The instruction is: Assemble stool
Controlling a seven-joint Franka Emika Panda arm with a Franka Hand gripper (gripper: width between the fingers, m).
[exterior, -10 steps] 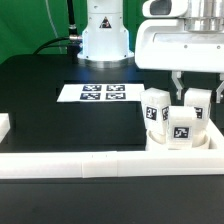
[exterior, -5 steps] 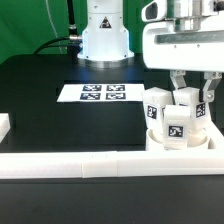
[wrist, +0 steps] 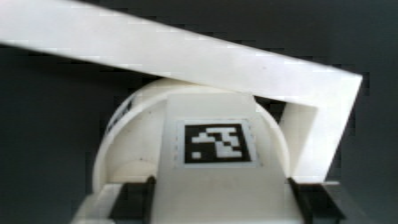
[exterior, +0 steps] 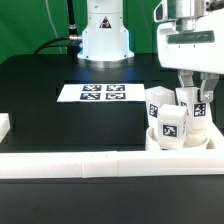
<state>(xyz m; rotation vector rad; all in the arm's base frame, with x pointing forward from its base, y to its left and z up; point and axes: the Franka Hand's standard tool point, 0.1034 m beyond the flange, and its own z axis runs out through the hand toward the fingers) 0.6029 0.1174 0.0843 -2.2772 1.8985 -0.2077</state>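
Observation:
In the exterior view three white blocky legs with black-and-white tags stand close together at the right: one at the back left [exterior: 158, 103], one in front [exterior: 172, 125] and one at the right [exterior: 198, 110]. The round white seat [exterior: 180, 143] lies under them, mostly hidden. My gripper [exterior: 196, 98] reaches down over the right leg, with a finger on each side of it. In the wrist view this leg [wrist: 217, 143] fills the gap, and both dark fingers [wrist: 139, 197] press on its sides. The gripper is shut on it.
A long white border rail [exterior: 90, 164] runs along the table's front, and another piece [exterior: 216, 140] closes the right corner; the corner shows in the wrist view [wrist: 231, 62]. The marker board [exterior: 104, 93] lies mid-table. The robot base [exterior: 105, 40] stands behind. A short white block [exterior: 4, 124] sits at the left edge.
My gripper has turned, staying in about the same place over the right leg. Its fingers have stayed shut around that leg. The front leg sits slightly further left.

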